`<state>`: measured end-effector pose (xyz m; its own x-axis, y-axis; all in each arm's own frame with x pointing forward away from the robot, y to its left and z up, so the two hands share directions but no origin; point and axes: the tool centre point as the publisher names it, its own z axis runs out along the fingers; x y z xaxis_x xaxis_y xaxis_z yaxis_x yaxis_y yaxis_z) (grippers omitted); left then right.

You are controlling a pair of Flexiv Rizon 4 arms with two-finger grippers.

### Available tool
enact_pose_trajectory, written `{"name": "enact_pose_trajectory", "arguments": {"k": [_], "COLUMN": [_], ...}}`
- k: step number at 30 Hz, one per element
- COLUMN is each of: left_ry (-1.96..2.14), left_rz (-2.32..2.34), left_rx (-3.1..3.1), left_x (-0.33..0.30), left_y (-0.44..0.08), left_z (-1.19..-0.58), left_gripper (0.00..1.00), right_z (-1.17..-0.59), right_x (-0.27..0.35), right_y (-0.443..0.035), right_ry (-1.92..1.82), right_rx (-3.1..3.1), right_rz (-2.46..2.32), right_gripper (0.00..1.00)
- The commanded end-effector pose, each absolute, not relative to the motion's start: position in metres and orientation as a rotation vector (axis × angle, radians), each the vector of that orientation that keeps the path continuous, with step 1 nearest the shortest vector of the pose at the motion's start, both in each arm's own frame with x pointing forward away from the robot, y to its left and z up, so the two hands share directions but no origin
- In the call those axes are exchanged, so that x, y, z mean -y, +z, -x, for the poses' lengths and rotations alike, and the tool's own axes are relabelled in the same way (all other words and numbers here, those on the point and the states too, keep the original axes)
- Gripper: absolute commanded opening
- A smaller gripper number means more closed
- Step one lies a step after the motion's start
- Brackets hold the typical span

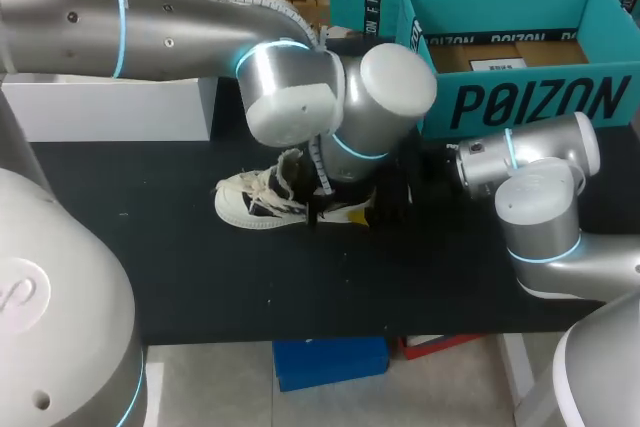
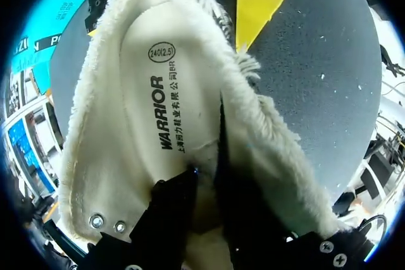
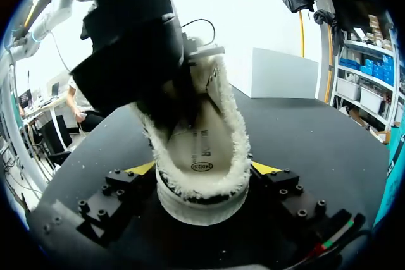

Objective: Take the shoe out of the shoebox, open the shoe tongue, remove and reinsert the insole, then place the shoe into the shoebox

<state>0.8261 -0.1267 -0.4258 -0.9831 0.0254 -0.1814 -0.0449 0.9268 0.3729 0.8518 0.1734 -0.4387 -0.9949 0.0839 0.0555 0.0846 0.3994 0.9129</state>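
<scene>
A white fleece-lined shoe (image 1: 255,199) with a white sole lies on the black table, toe toward the left. My right gripper (image 3: 202,175) clasps its heel, one yellow tip (image 3: 266,167) pressed on each side. In the left wrist view, my left gripper (image 2: 205,172) reaches down into the shoe's opening. Its black fingers (image 2: 174,203) pinch the edge of the printed cream insole (image 2: 158,99) beside the fleece lining. One of the right gripper's yellow tips (image 2: 256,4) shows beyond the heel. From the head camera the left wrist (image 1: 330,107) hides the shoe's opening.
The open teal shoebox (image 1: 520,97) stands at the back right, just behind my right arm (image 1: 535,197). A white box (image 1: 110,107) sits at the back left. Bare black tabletop (image 1: 200,277) lies in front of the shoe.
</scene>
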Motion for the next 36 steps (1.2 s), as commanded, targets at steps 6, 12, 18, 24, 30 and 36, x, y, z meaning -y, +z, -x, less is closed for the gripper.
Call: {"name": "enact_pose_trajectory", "arguments": {"k": [6,12,18,24,30,36], "left_ry": [0.546,0.573,0.587,0.555,0.52,0.519], "left_rz": [0.023,0.029,0.043,0.085,0.12,0.142], "left_rx": [-2.771,-2.682,-2.589,-2.544,-2.542,-2.537], "left_x": [0.093,0.08,0.072,0.065,0.057,0.051], "left_y": [-0.523,-0.53,-0.537,-0.533,-0.528,-0.528], "left_z": [-0.854,-0.872,-0.888,-0.904,-0.917,-0.926], "left_gripper": [0.24,0.25,0.27,0.29,0.3,0.31], "right_z": [-0.853,-0.853,-0.853,-0.853,-0.853,-0.853], "right_x": [-0.174,-0.174,-0.174,-0.174,-0.174,-0.174], "right_y": [-0.44,-0.44,-0.44,-0.44,-0.44,-0.44], "right_ry": [-1.713,-1.713,-1.713,-1.713,-1.713,-1.713], "right_rx": [2.627,2.627,2.627,2.627,2.627,2.627], "right_rz": [0.161,0.161,0.161,0.161,0.161,0.161], "right_gripper": [0.0,0.0,0.0,0.0,0.0,0.0]}}
